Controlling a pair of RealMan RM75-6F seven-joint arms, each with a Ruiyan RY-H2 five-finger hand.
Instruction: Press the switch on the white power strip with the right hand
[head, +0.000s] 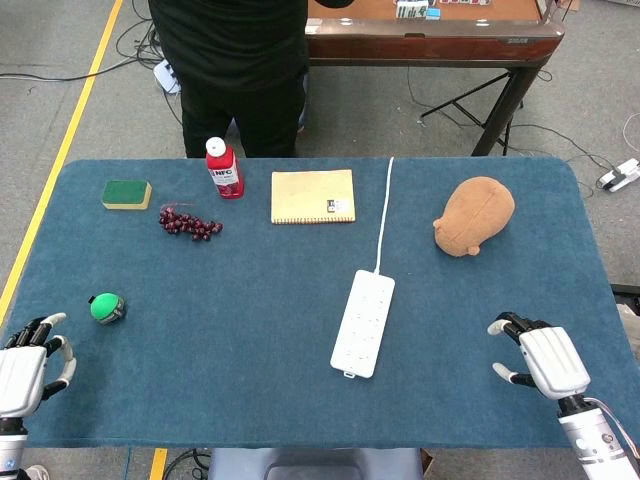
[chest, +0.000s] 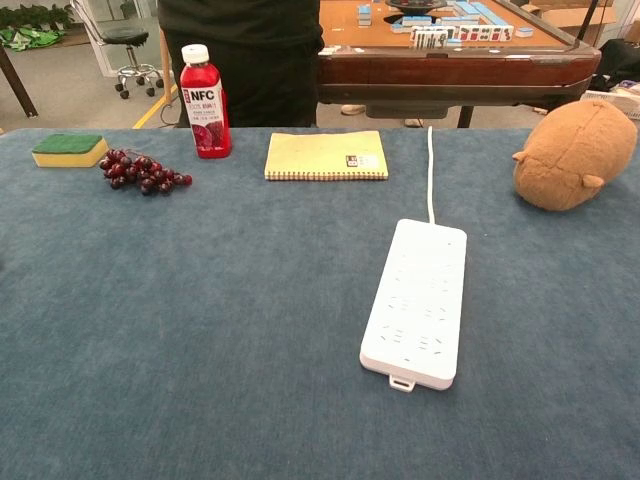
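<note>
White power strip (head: 364, 322) lies well left of right hand (head: 545, 360) fingers (head: 503, 325)

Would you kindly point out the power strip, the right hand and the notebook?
power strip (head: 363, 322): head view, middle of its top face.
right hand (head: 545, 362): head view, back of the hand.
notebook (chest: 326, 156): chest view, centre of the cover.

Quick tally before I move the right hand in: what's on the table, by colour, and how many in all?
Red juice bottle: 1
Dark red grape bunch: 1
Green: 2, sponge, ball
Yellow notebook: 1
White power strip: 1
Brown plush toy: 1
Total: 7
</note>
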